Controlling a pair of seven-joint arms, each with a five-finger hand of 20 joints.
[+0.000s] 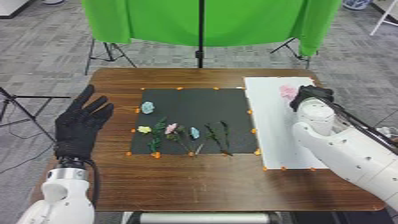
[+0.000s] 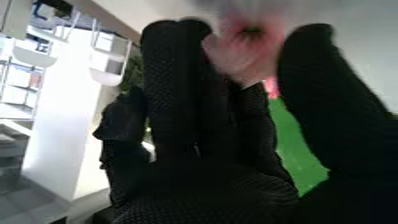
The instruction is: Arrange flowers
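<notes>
Pink flower (image 1: pixel 288 91) over white sheet (image 1: pixel 271 125), in gap between right hand's (image 1: pixel 311 93) straight fingers and thumb; contact unclear. On dark mat (image 1: pixel 182 105), blossoms (image 1: pixel 171 128) and green stems (image 1: pixel 212 135). Left hand (image 1: pixel 78 127) beside mat, fingers straight, apart.

Head: high, farther off, facing forward-down
Right wrist: close, facing along black-gloved right hand (image 1: pixel 313 94)
Both: pale pink flower (image 1: pixel 289 92), green cloth (image 1: pixel 160 22)

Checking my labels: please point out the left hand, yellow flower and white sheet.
Left hand (image 1: pixel 78 129): head view, its palm.
Yellow flower (image 1: pixel 144 129): head view, its bloom.
White sheet (image 1: pixel 273 117): head view, bare surface.
</notes>
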